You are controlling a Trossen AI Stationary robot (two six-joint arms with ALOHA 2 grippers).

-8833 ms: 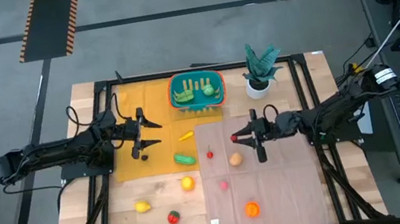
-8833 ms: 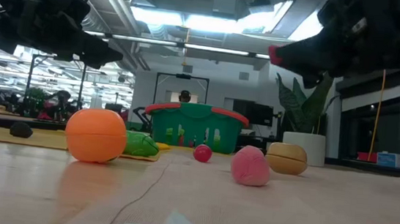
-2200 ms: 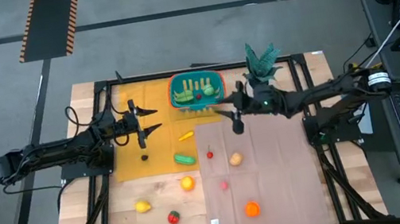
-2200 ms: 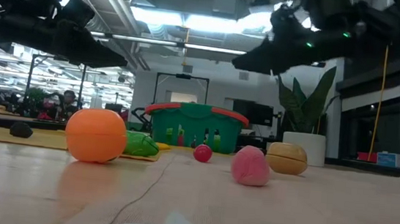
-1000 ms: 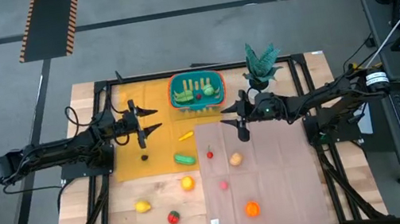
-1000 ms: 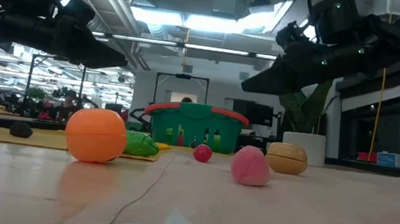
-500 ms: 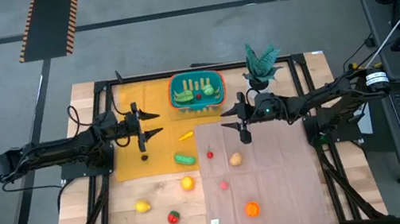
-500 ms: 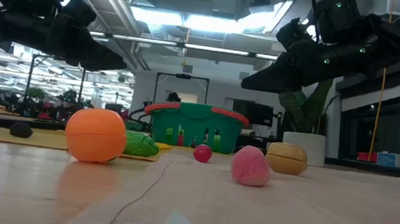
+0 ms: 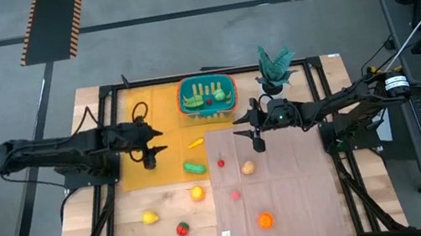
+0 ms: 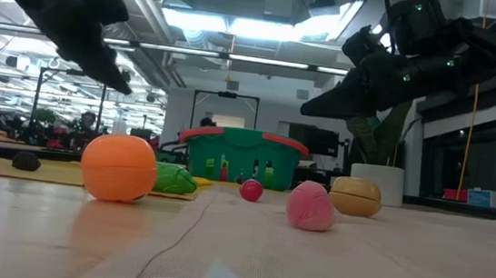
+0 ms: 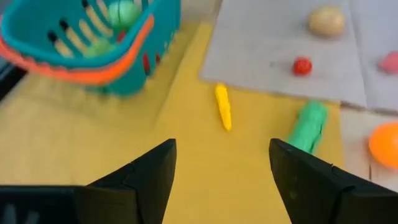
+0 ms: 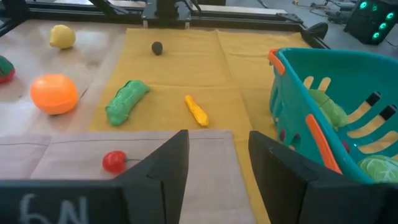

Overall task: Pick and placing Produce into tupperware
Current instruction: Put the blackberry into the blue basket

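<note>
High view: two dark arms reach over a wooden table laid with a yellow cloth [image 9: 138,170] and a pale pinkish mat [image 9: 284,182]. The left gripper [image 9: 150,150] hovers above the yellow cloth with its fingers apart and nothing between them, a small yellow carrot-shaped toy [image 9: 195,143] and a green cucumber-shaped toy [image 9: 195,168] lying ahead of it. The right gripper [image 9: 248,127] hangs near the mat's far edge, just beside the teal slotted plastic basket with an orange-red rim [image 9: 207,95], jaws also parted and empty. Green toy pieces and a small red one already sit inside that basket. On the mat lie a tiny red cherry-like toy [image 9: 221,163], a tan potato-shaped toy [image 9: 247,166], a pink piece [image 9: 235,194] and an orange ball-shaped fruit [image 9: 265,220]. A small white label [image 9: 226,235] lies at the mat's near edge; its print cannot be read.
</note>
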